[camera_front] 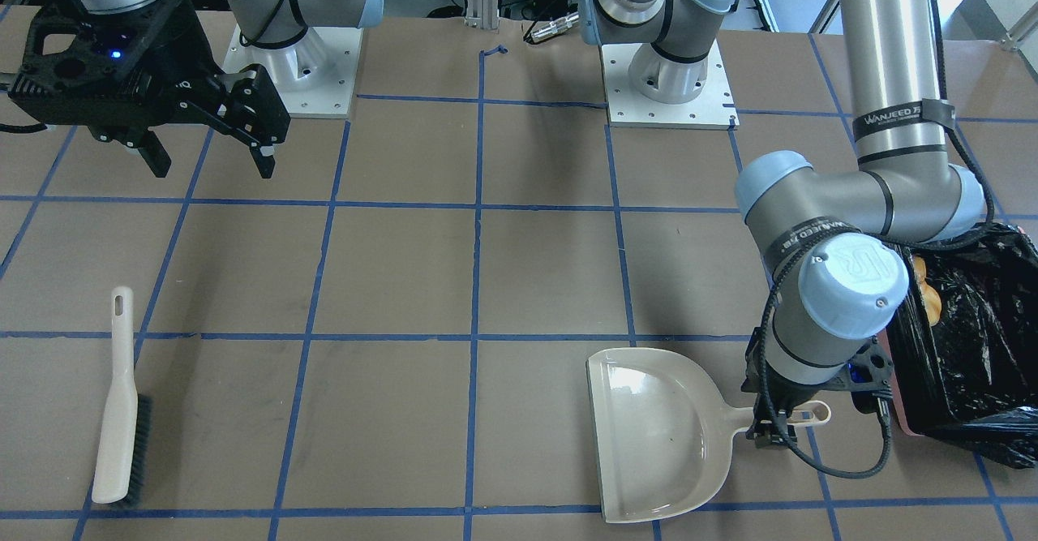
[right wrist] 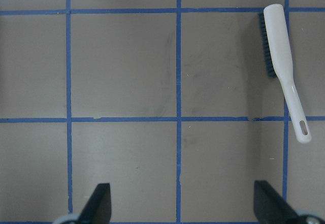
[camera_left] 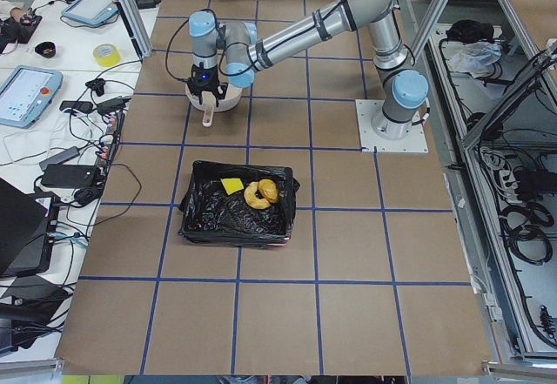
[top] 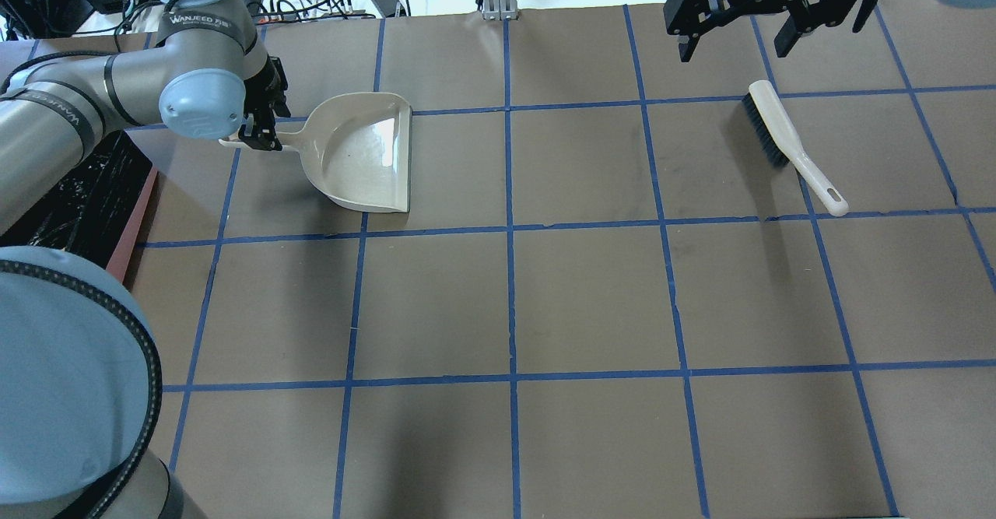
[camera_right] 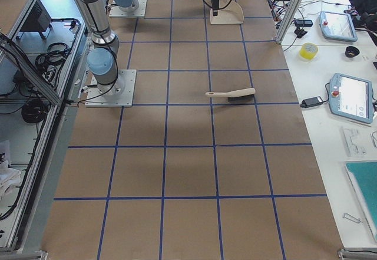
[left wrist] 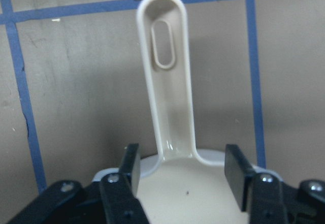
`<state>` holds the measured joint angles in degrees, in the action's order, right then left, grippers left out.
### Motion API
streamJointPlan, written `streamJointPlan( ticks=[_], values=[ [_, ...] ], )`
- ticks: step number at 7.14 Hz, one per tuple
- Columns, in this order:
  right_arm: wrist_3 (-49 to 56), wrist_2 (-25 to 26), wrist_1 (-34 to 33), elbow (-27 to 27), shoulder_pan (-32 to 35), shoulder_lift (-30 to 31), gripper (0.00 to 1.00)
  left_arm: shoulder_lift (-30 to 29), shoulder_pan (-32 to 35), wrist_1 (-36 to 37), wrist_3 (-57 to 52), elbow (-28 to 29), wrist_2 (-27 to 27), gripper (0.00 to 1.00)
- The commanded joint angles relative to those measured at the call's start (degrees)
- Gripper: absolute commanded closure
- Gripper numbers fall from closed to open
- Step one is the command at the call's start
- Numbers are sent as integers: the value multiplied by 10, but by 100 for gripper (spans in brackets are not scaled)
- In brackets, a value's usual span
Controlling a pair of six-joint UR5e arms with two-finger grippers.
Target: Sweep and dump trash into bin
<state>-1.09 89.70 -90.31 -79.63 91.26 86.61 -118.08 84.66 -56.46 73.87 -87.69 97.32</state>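
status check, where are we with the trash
Left gripper open, straddling dustpan handle. Right gripper open, hovering clear of brush. Trash in bin, dustpan empty. No obstruction seen.

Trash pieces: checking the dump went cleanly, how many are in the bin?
3, all inside the bin: the yellow sponge block near its far edge, the pale crescent slice beside the golden-brown lump on its right. More could be hidden in its folds.

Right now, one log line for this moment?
trash: in bin | dustpan: empty, on table | left claw: open, astride handle | right claw: open, raised | brush: flat on table
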Motion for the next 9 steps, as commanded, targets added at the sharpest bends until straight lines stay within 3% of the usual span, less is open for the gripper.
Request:
streamJointPlan(
  ticks=[1, 2, 3, 4, 6, 8, 9],
  values=[
    [5, -1, -6, 0, 3, 0, 0, 55, 18, -2, -262, 13, 6, 22],
    [5, -1, -5, 1, 6, 0, 0, 87, 17, -4, -334, 16, 18, 5],
    [5, -1, -5, -1, 5, 0, 0, 124, 27, -12, -343, 3, 92, 1],
    [5, -1, -6, -1, 6, 0, 0, 160, 40, -44, -360, -12, 61, 0],
    [5, -1, -6, -2, 6, 0, 0, 171, 49, -41, -334, -39, 53, 0],
    [5, 1, -6, -2, 6, 0, 0, 186, 69, -109, -417, -50, -29, 0],
    [6, 6, -6, -2, 6, 0, 0, 215, 78, -123, -421, -55, -30, 0]
  ],
)
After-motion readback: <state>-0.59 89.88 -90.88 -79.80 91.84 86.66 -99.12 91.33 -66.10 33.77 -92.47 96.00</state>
